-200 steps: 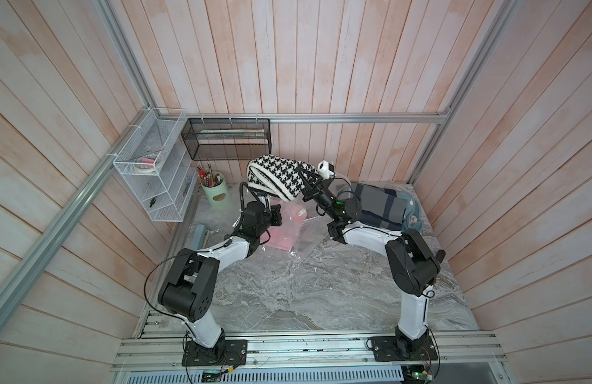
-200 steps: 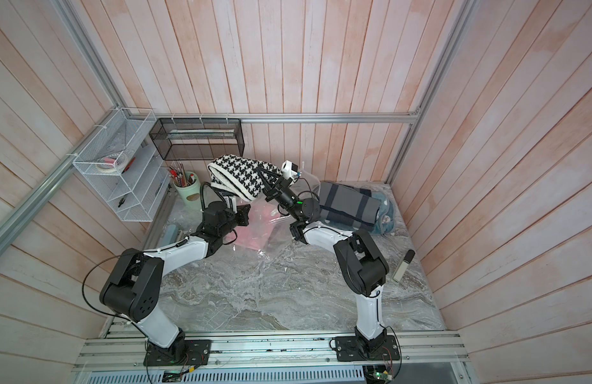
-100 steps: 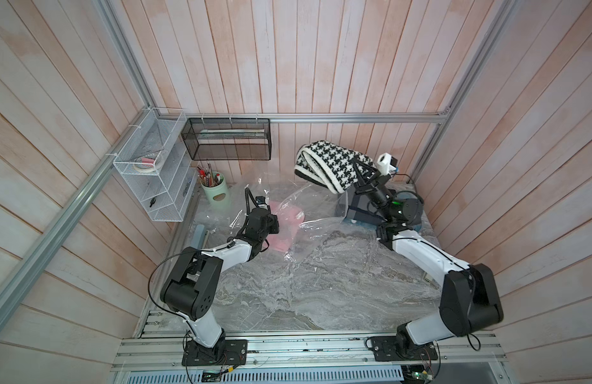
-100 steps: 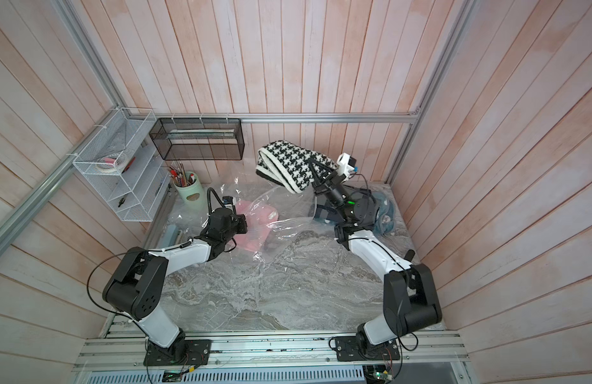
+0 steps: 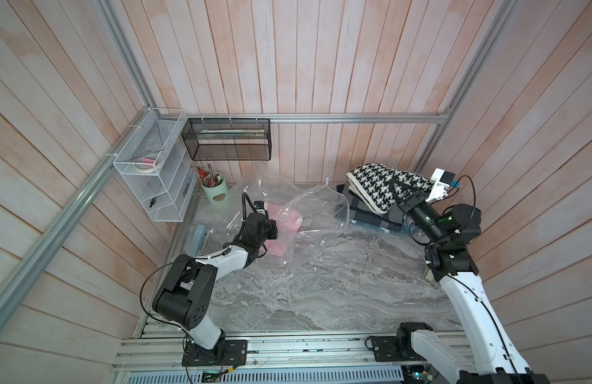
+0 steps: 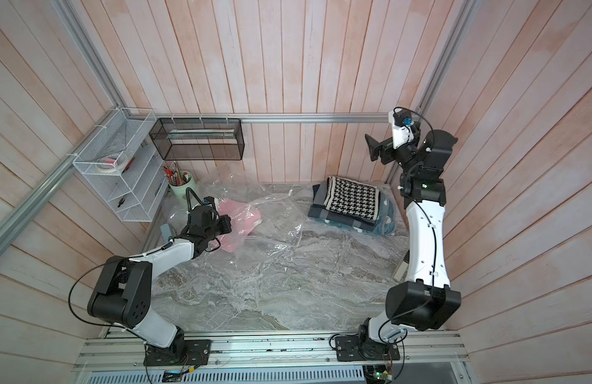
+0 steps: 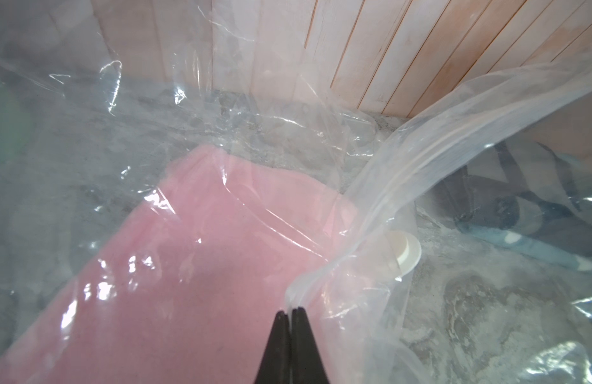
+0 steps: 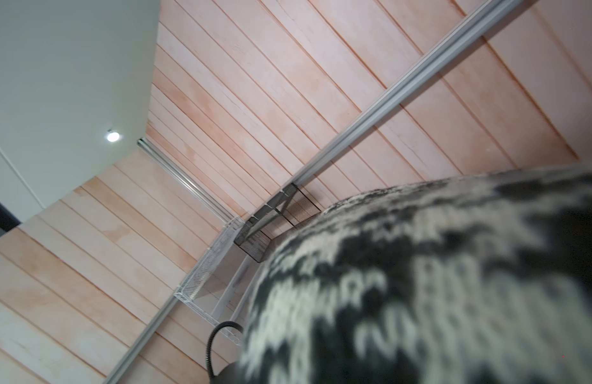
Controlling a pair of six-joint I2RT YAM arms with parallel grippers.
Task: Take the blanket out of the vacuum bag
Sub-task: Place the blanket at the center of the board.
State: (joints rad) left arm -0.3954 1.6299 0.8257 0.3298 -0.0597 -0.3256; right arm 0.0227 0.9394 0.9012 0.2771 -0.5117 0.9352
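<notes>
Right wrist view: the houndstooth blanket (image 8: 420, 282) fills the near field, blurred and too close to show the jaws. In a top view the blanket (image 5: 384, 186) hangs folded from the right end effector (image 5: 401, 194). It is just above a stack of folded dark blankets (image 5: 371, 217) in the far right corner of the worktop (image 5: 321, 286), well clear of the vacuum bag (image 5: 321, 209). There the jaws read as pressed together on a fold of the knit. In a top view, though, the same blanket (image 6: 352, 199) lies flat on the stack, with the right end effector (image 6: 371, 149) raised near the wall rail and carrying nothing. The views disagree, so I cannot tell for certain whether it is set down.

The bag lies crumpled left of centre. The left end effector (image 7: 290, 312) is pressed together on its zip-seal edge (image 7: 397, 176), holding the mouth lifted. A pink blanket (image 7: 204, 266) sits inside under the film, beside the round white valve (image 7: 406, 252).

The step in hand looks like placing the extracted blanket; pulling it out seems done. The next move calls for lowering it squarely onto the stack, spreading the jaws, and lifting straight up so the knit does not snag. If the pink one counts too, the right arm must enter through the held-open mouth.
</notes>
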